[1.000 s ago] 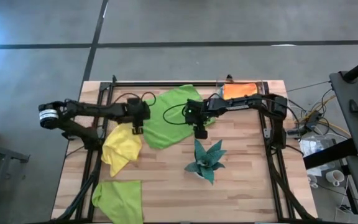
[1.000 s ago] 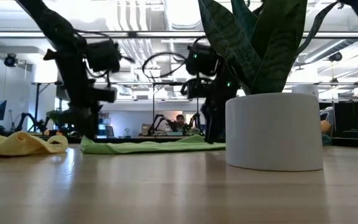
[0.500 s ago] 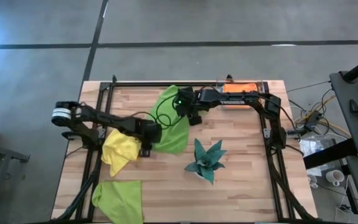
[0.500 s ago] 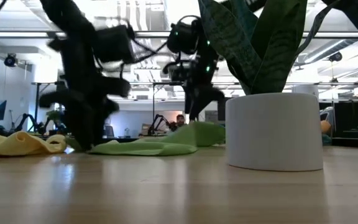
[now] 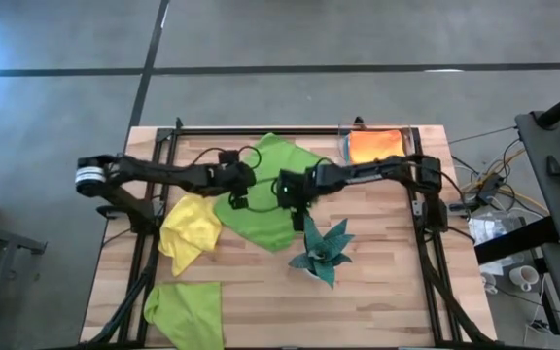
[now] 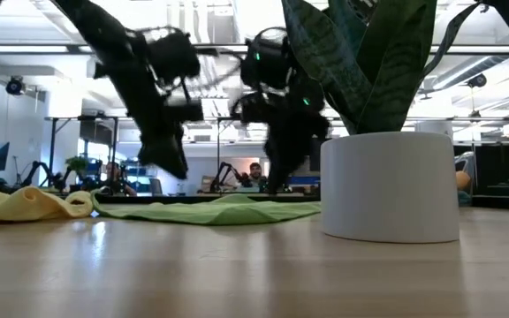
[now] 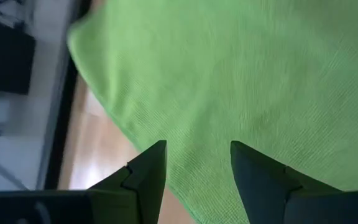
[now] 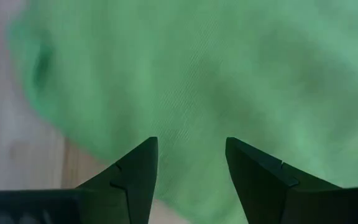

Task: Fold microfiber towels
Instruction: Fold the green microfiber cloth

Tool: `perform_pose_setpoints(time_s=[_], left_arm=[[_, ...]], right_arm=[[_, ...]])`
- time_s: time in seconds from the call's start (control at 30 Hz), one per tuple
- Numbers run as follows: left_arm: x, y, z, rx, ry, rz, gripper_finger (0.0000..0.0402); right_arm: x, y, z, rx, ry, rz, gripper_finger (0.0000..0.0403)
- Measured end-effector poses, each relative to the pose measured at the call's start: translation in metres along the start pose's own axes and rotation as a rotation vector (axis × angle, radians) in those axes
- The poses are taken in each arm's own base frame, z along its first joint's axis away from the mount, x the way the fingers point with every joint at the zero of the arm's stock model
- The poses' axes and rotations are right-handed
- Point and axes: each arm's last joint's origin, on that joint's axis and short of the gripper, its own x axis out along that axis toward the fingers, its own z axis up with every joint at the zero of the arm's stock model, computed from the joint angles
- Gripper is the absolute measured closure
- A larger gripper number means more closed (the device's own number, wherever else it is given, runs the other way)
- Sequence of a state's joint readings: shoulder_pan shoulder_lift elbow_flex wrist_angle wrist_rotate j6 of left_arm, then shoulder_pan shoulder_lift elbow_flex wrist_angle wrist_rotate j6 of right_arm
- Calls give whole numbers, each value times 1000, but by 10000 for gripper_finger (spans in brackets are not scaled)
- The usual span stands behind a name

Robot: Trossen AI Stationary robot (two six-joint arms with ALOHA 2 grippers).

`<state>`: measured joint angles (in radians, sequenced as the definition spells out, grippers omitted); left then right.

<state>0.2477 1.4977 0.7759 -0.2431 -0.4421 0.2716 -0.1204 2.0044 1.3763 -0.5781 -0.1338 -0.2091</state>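
Note:
A lime green towel [image 5: 265,194] lies nearly flat on the middle of the table, with a low hump [image 6: 237,200] in the low view. My left gripper [image 5: 240,194] hangs open over its left part [image 7: 241,74]. My right gripper [image 5: 297,201] hangs open over its right part [image 8: 185,74]. In the low view both stand above the cloth. A yellow towel [image 5: 188,228] lies crumpled to the left, a second lime green towel [image 5: 185,311] at the near left edge, and an orange towel [image 5: 372,146] at the far right. The light blue towel is out of view.
A dark teal spiky plant [image 5: 321,251] in a white pot [image 6: 389,185] stands just near-right of the green towel, close to my right gripper. Black frame rails [image 5: 154,194] run along the table's left, far and right sides. Cables loop over the towel's far part.
My right gripper swung toward the far edge, folding the green towel's right part over, then came back toward the near edge. My left gripper went right and near, then all the way back toward the far edge. The towel, narrow and bunched half a second ago, now lies spread again.

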Motion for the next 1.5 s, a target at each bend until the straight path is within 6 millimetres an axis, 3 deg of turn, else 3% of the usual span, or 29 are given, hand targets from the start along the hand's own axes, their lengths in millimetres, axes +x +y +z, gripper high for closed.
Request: perform_pose_setpoints(time_s=[0.17,0.3,0.53,0.63,0.73,0.87,1.03,1.2,1.5], left_arm=[[22,-21,-13,-9,146,-90,238],[18,-40,-19,-79,245,-175,238],[-30,-62,-20,-229,292,-310,238],[-55,-55,-6,-251,129,-283,238],[-72,-45,-6,-236,47,-227,238],[-90,-47,-7,-202,-94,-371,238],[-93,-82,-8,-103,-291,-626,238],[-87,-115,-11,-13,-318,-645,238],[-92,-128,0,-13,-308,-637,238]], right_arm=[[15,11,-20,1,83,21,216],[14,7,-33,14,169,-28,216],[-4,-8,-54,-60,343,-39,216],[-17,-16,-54,-130,350,-150,216],[-39,-16,-46,-173,285,-200,216],[-53,1,-36,-194,140,-89,216],[-52,26,-36,-218,113,-6,216],[-35,54,-38,-252,94,44,216],[-22,92,-33,-226,-18,62,216]])
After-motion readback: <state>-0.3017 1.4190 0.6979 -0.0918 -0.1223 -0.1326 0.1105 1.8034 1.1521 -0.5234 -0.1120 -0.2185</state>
